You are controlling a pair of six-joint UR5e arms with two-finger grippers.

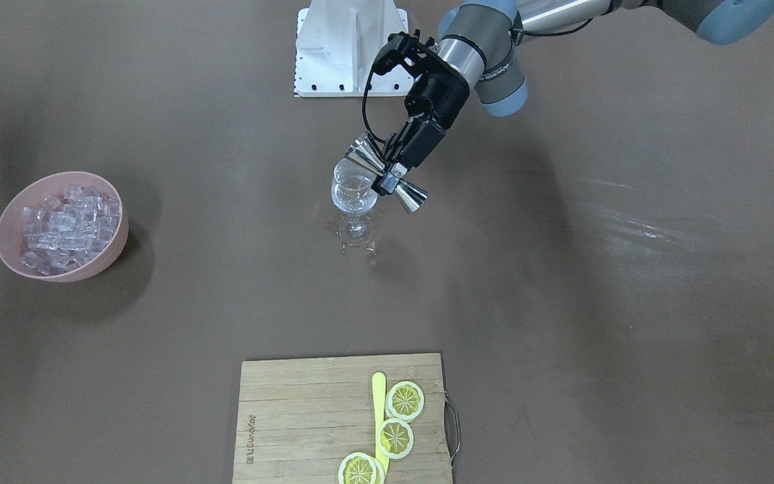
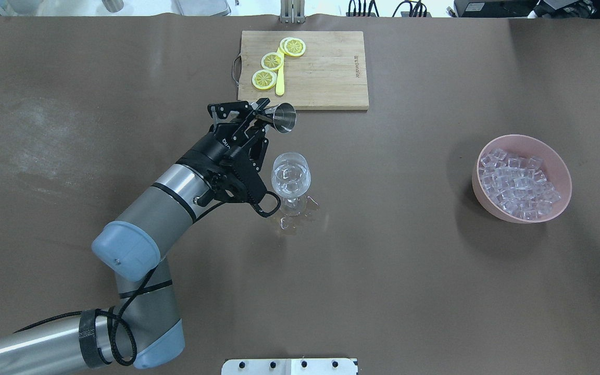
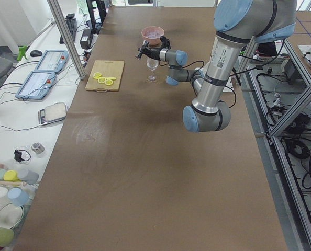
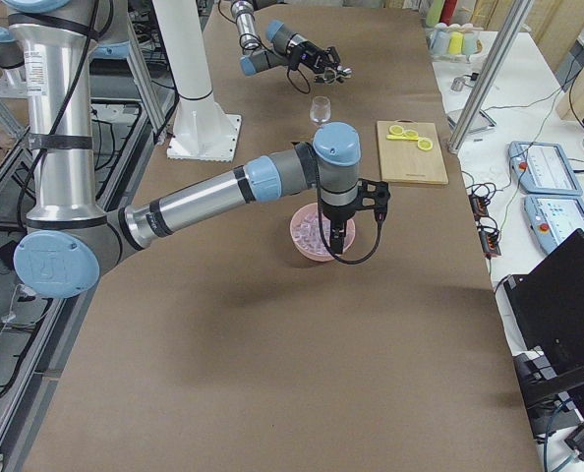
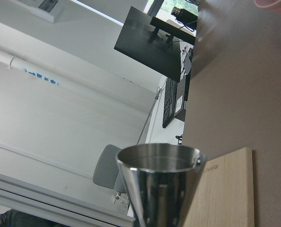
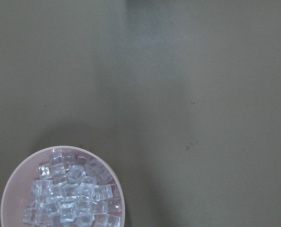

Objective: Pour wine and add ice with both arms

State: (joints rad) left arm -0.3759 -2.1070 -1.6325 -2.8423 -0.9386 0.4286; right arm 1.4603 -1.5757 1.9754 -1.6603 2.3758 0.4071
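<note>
The left arm [image 2: 160,207] extends forward with its wrist rolled sideways. The left gripper [image 1: 391,180] is clamped on the waist of a metal jigger [image 1: 412,195], holding it near horizontal. The right arm [image 4: 199,200] is outstretched. The right gripper [image 4: 337,242] points straight down; its fingers are wide open.

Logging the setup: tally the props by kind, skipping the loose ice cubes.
glass: 1
jigger: 1
bowl: 1
board: 1
lemon slices: 3
yellow stick: 1
Total: 8
</note>
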